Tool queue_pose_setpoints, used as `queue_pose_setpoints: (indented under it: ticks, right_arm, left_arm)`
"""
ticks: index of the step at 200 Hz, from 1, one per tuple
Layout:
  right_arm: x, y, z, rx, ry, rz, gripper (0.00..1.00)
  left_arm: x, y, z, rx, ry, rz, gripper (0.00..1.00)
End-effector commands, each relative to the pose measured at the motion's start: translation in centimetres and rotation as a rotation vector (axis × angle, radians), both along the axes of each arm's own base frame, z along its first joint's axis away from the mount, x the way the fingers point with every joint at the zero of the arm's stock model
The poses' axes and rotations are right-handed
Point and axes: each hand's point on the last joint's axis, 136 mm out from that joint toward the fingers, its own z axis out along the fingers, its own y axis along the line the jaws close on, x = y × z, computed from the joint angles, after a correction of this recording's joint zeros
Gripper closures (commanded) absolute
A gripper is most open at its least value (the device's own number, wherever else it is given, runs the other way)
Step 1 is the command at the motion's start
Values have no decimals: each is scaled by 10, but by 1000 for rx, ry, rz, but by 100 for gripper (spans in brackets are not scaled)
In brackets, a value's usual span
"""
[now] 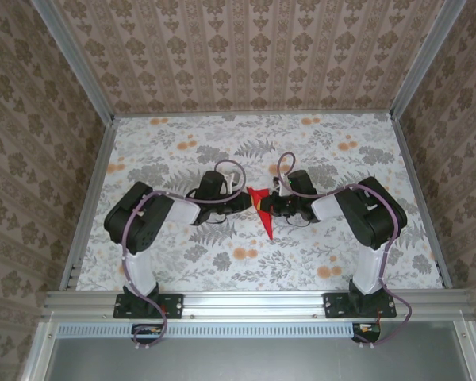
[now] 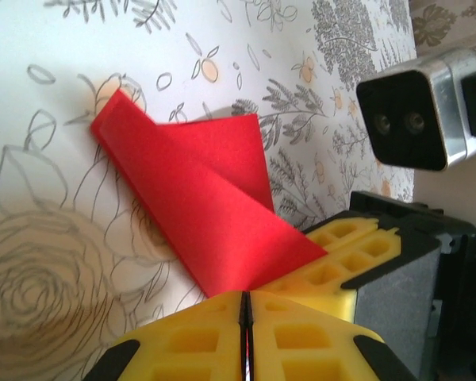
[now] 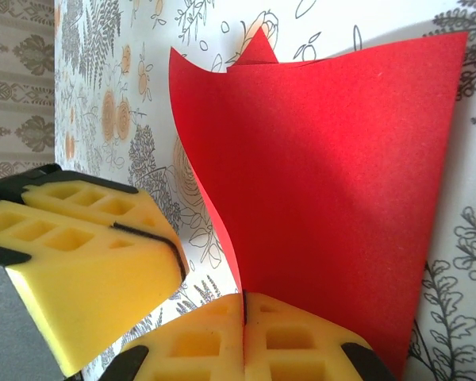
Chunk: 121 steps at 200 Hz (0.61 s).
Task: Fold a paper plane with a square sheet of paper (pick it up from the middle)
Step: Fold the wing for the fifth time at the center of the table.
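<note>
Top external: pinching the square sheet of paper from three o'clock with right gripper, clamped tight; left gripper at nine o'clock, part open, holding nothing. Hold firm; align edges before creasing.

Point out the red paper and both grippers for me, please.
red paper (image 1: 262,210): top external view, its middle.
left gripper (image 2: 245,298): left wrist view, between fingertips.
right gripper (image 3: 244,302): right wrist view, between fingertips.

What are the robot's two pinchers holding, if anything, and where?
Only the right gripper holds the folded red paper, pinching its near edge; the left gripper is beside it, holding nothing.
</note>
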Motion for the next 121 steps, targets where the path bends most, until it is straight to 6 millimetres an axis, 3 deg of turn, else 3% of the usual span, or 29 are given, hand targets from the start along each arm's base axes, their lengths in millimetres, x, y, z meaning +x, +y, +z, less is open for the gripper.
queue_pose_setpoints:
  ticks: [1, 74, 121]
  right_arm:
    - [-11, -11, -30, -60, 109, -31, 100]
    - [-13, -12, -35, -74, 134, -26, 100]
    - [-9, -12, -17, -91, 117, -18, 79]
  left_arm:
    - [8, -9, 1, -12, -24, -24, 88]
    - [16, -6, -32, 65, 39, 2, 92]
    - [11, 6, -48, 171, 91, 15, 94]
